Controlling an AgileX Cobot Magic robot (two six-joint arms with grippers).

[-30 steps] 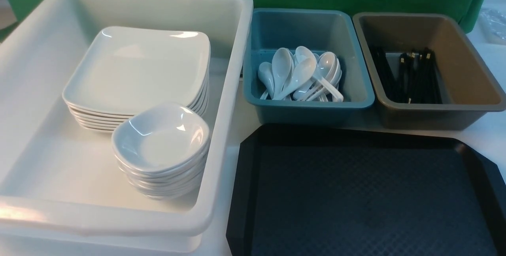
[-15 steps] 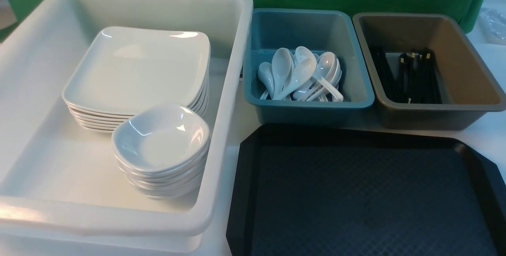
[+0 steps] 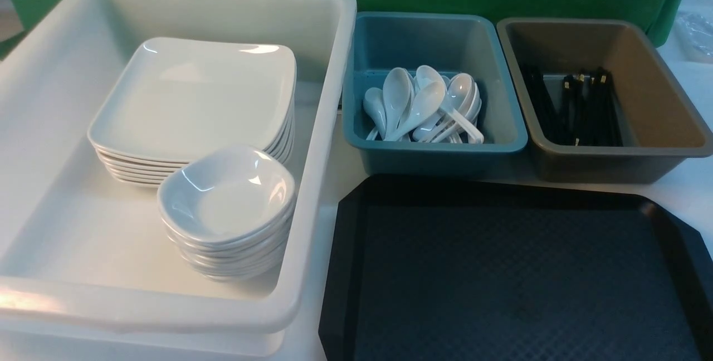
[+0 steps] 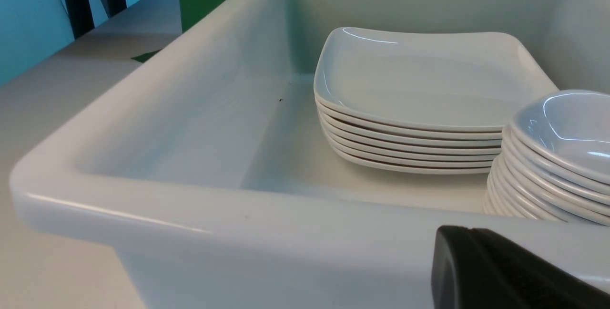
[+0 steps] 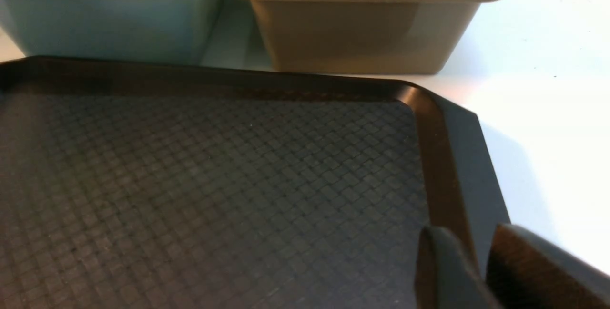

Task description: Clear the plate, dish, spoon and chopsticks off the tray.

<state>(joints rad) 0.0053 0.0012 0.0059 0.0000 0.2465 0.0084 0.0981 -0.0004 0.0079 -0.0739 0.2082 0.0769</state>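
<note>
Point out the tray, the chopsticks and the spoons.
tray (image 3: 501, 272): front view, its bare textured floor.
chopsticks (image 3: 590, 107): front view, middle of the black bundle in the brown tub.
spoons (image 3: 423, 105): front view, bowl of a top spoon in the teal tub.

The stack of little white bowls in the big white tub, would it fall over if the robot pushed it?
Maybe. The stack of small bowls is tall and leans a bit, so a push near the top could slide some off. They look glossy, so probably slippery. The plates right behind might stop them sliding far inside the white tub.
</note>
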